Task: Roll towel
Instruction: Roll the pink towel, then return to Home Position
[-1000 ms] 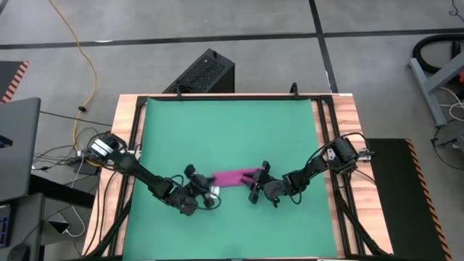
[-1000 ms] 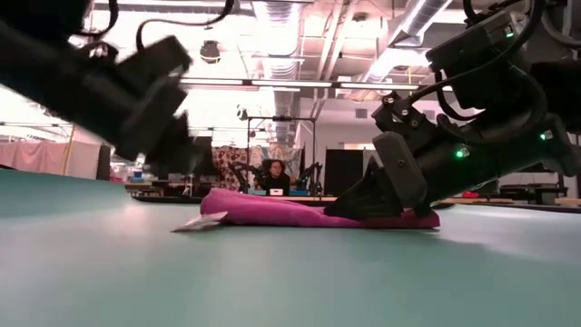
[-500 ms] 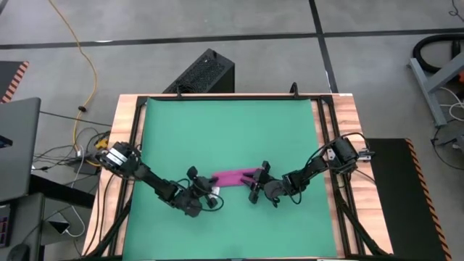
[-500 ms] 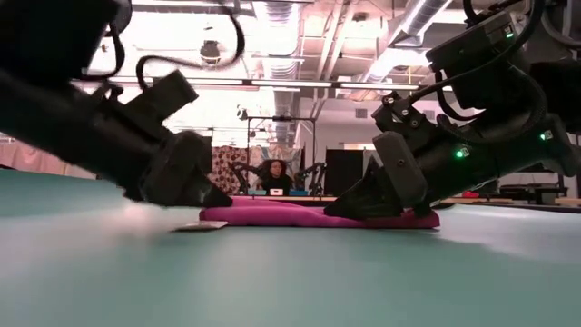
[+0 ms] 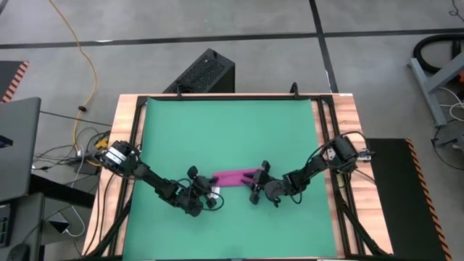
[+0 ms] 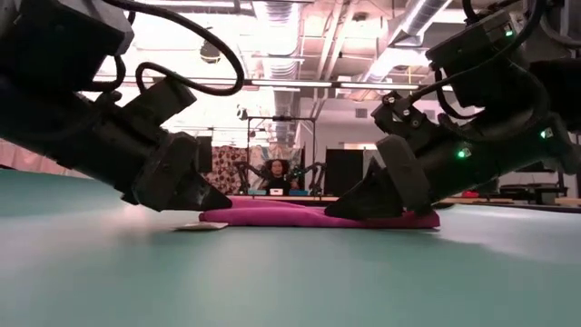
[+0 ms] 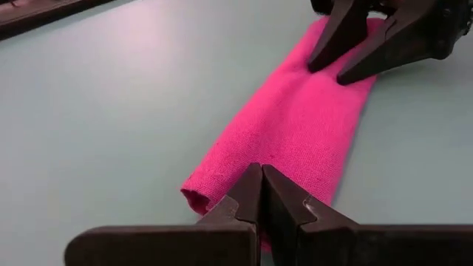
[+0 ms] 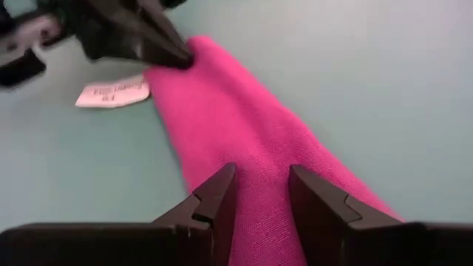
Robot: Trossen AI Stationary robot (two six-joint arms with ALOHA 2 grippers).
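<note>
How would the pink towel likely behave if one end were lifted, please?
The folded magenta-pink cloth towel lies flat and soft on the green mat, so it would probably droop limply. Its woven texture suggests it is light and grippy, not slippery.

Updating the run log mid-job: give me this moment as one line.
towel: small magenta-pink soft cloth folded into a strip, flat on green mat | left hand: shut, at tag end | right hand: parted, pressing far end

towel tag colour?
White, with faint print; the tag on the magenta-pink towel shows best in the right wrist view.
</note>
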